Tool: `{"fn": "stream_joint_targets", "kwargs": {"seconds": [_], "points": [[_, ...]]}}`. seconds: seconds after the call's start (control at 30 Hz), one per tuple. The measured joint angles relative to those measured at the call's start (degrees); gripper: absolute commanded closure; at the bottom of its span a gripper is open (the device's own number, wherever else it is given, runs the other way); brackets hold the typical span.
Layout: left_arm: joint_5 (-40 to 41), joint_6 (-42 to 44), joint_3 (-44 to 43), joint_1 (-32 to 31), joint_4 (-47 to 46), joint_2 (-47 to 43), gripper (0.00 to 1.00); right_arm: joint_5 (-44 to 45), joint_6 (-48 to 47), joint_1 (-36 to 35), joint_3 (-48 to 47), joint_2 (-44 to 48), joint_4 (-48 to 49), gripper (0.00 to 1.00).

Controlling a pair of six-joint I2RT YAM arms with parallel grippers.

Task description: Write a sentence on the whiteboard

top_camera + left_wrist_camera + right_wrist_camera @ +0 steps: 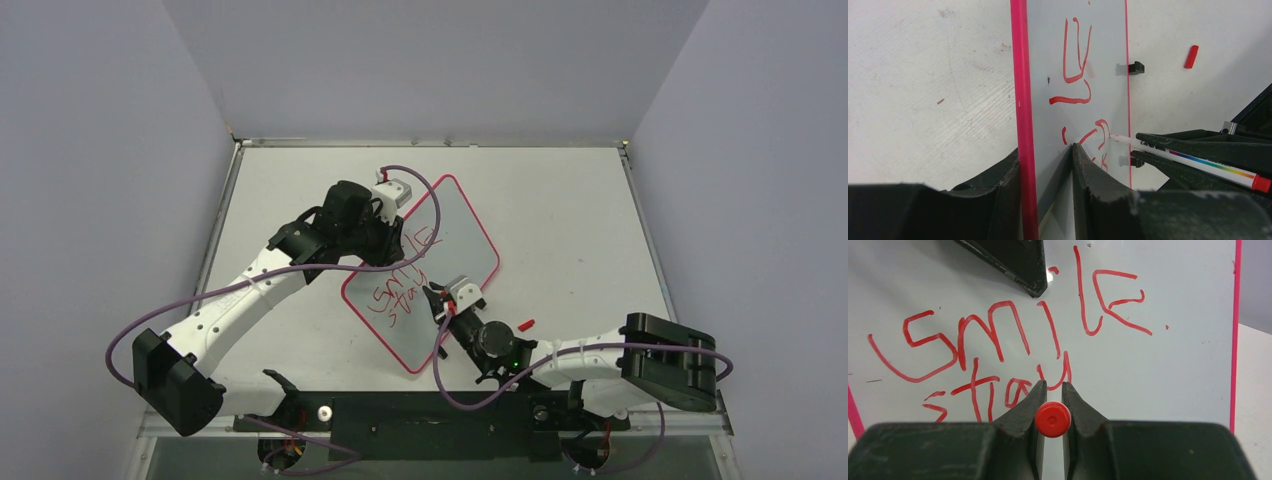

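The left arm is reached forward, and the left gripper (1046,150) is clamped on the pink edge of the whiteboard (455,235). The right gripper (1052,386) is closed on a marker (1052,419), whose tip is held against the second line of the sentence (1013,335).

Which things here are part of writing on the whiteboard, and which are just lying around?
In use:
whiteboard, clamped at its edge by the left gripper
red writing, reading "Smile stay"
marker, held in the right gripper

Lying about:
red cap, loose on the table
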State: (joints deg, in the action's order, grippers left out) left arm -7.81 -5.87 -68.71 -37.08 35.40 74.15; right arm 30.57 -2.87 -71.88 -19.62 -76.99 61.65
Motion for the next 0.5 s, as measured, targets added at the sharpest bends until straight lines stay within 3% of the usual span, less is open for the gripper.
{"fn": "stream_joint_targets", "kwargs": {"seconds": [0.5], "points": [[-0.02,0.0,0.02,-0.02,0.0,-0.13,1.0,0.39,-0.79,-2.21,-1.6,3.3,-6.47,1.0]]}}
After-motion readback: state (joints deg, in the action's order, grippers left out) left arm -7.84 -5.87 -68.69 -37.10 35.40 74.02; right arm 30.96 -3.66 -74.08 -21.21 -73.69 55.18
